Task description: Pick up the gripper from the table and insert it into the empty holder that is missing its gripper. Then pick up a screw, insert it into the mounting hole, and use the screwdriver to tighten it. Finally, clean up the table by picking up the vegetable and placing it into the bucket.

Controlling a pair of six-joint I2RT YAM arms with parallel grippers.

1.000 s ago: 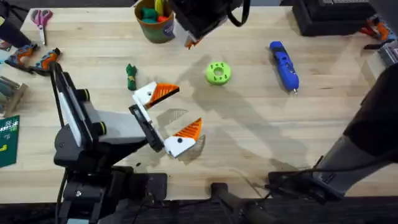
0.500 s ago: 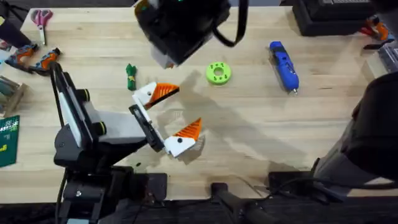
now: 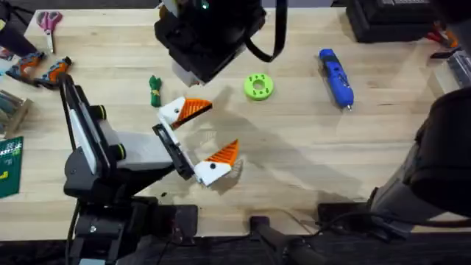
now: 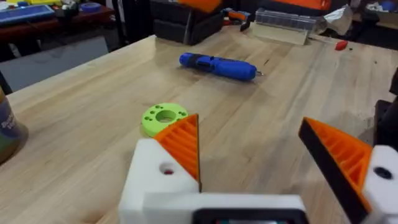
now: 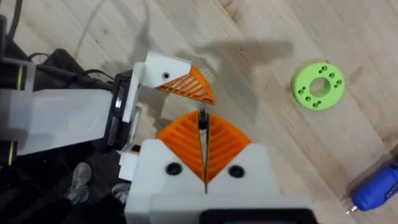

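Note:
My left gripper [image 3: 202, 134] is held open above the table. Each of its white holders [image 3: 171, 112] carries an orange gripper piece [image 3: 196, 107], and the second piece [image 4: 339, 155] shows close in the left wrist view. My right gripper [image 5: 204, 146] hangs above it, its orange pads shut on a thin dark piece that looks like a screw [image 5: 202, 119]. From overhead the right arm [image 3: 210, 33] is large and dark and hides the bucket, whose edge [image 4: 7, 134] shows in the left wrist view. The dark-green vegetable [image 3: 154, 90] lies left of the left gripper. The blue screwdriver [image 3: 335, 76] lies at the far right.
A lime-green disc with holes [image 3: 257, 86] lies between the left gripper and the screwdriver. Scissors [image 3: 49, 20] and small tools sit at the far left corner. A black box [image 3: 390, 22] stands at the back right.
The right arm has swung left across the back of the table and now covers the bucket. The left arm, vegetable, disc and screwdriver have not moved.

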